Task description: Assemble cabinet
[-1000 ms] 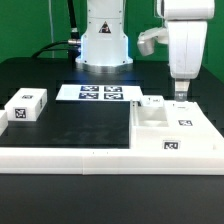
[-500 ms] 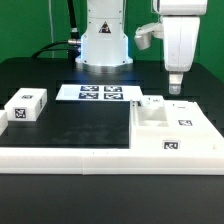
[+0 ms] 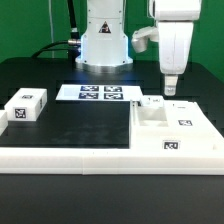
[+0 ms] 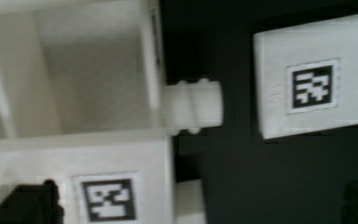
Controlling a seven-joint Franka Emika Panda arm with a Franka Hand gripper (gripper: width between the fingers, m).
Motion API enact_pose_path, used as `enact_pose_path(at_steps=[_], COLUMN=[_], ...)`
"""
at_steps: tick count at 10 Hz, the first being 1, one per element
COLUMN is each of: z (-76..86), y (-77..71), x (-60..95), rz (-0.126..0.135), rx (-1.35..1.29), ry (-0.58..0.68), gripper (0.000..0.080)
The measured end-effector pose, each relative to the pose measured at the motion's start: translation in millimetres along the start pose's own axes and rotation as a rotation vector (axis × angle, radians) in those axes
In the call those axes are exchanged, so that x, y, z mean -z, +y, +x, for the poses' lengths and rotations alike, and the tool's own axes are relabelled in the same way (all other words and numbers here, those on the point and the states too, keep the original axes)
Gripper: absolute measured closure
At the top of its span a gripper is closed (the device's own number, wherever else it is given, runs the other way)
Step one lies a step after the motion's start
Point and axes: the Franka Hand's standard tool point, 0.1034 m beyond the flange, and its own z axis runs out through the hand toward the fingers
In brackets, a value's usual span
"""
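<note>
The cabinet point(image 3: 176, 128) is a white boxy body with open compartments and tagged faces, on the black mat at the exterior view's right. A short round peg point(image 3: 152, 100) sticks out of its far left side. My gripper point(image 3: 169, 89) hangs above the middle of the cabinet's far edge, clear of it, with nothing between the jaws. In the wrist view the cabinet's compartments point(image 4: 69, 80), a tag on its wall point(image 4: 105, 198) and the peg point(image 4: 197, 103) lie below my gripper point(image 4: 194, 205). Its dark fingers point(image 4: 19, 203) stand wide apart at the picture's edges.
A small white tagged block point(image 3: 27, 106) sits at the exterior view's left. The marker board point(image 3: 100, 93) lies in front of the robot base; a flat white tagged board point(image 4: 311, 85) shows in the wrist view. A long low white rail point(image 3: 70, 156) runs along the front.
My gripper has moved toward the exterior view's left, from over the cabinet's back compartment to above the middle of its far edge. Nothing else moved.
</note>
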Motion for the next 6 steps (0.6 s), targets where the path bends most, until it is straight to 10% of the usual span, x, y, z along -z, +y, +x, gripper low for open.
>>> enact_pose_path(at_steps=[2,6], z=[-6.6,-12.0], y=[-19.7,-27.1], x=[-9.8,-15.8], rz=[0.037,0.028], rx=[0.014,0.003], ry=[-0.013,-0.004], gripper=[0.0002,0.0002])
